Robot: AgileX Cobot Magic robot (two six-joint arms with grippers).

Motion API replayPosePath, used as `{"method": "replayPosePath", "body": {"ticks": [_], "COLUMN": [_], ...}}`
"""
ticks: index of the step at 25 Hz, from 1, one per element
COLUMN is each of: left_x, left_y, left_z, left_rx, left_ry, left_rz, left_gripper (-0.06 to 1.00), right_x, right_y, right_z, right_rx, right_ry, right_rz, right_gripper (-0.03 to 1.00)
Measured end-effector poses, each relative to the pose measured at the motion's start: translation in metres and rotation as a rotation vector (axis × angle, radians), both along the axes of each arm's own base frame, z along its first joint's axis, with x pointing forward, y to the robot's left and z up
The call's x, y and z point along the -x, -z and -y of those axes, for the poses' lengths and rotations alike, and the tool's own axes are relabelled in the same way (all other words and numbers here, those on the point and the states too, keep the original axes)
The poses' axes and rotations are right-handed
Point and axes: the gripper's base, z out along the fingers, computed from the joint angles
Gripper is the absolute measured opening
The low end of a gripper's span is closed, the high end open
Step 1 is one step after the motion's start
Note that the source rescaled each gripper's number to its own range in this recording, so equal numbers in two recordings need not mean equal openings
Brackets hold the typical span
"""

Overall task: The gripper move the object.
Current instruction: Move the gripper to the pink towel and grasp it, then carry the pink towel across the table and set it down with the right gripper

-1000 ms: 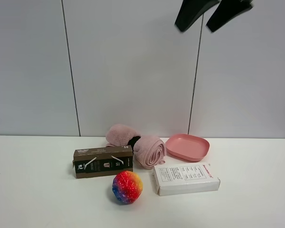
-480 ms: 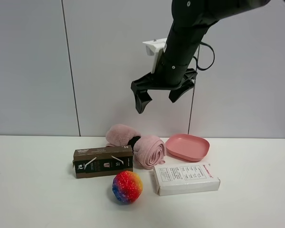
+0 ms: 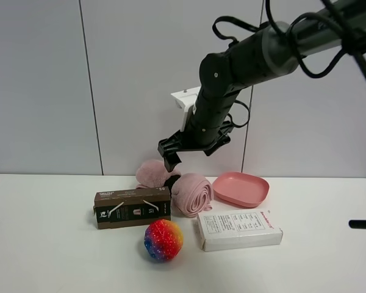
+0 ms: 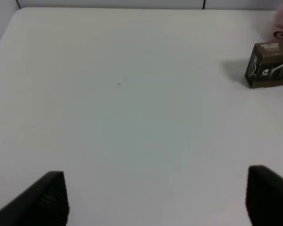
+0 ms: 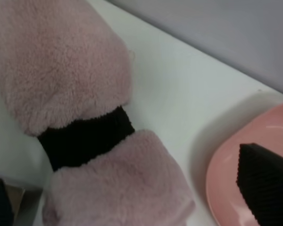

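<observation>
Right tool: jaws spread wide, empty, touching nothing. Beneath it lies the pink towel bundle, two plush fleecy rolls pinched by a soft black band, on the smooth white desk.

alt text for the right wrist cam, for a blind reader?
A fluffy light-pink towel bundle, cinched mid-length by a black band, fills most of the view on a white table. The open right claw hangs over it, a dark finger at each side, and part of a pink dish shows beside the bundle.
</observation>
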Motion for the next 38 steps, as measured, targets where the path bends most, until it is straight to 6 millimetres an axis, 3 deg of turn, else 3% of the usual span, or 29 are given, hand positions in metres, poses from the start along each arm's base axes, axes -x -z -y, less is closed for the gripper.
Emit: {"method": "replayPosePath", "body": {"ticks": [9,20,23,27,33,38], "left_x": [0.000,0.000,0.000,0.000,0.000,0.000], "left_y": [0.000,0.000,0.000,0.000,0.000,0.000], "left_z": [0.000,0.000,0.000,0.000,0.000,0.000], "left_rx": [0.001,0.000,0.000,0.000,0.001,0.001], "left_ry": [0.000,0.000,0.000,0.000,0.000,0.000], "left_rz": [0.000,0.000,0.000,0.000,0.000,0.000], "left_gripper": [1.00,1.00,1.00,1.00,1.00,1.00], "right_x": [-0.021,-0.021,-0.022,-0.022,-0.023,-0.023], "right_y": [0.028,0.068,0.072,0.073,0.074,0.074], "right_z": [-0.018,-0.026,-0.026,-0.027,-0.026,-0.023], "right_rx": [0.030,0.075,0.080,0.074,0.092,0.130], "right_ry": [-0.041,-0.089,-0.094,-0.096,-0.105,-0.114], "right_rz": [0.006,-0.029,-0.028,-0.021,-0.010,-0.011], "right_gripper": [1.00,0.98,0.94,0.76,0.00,0.00]}}
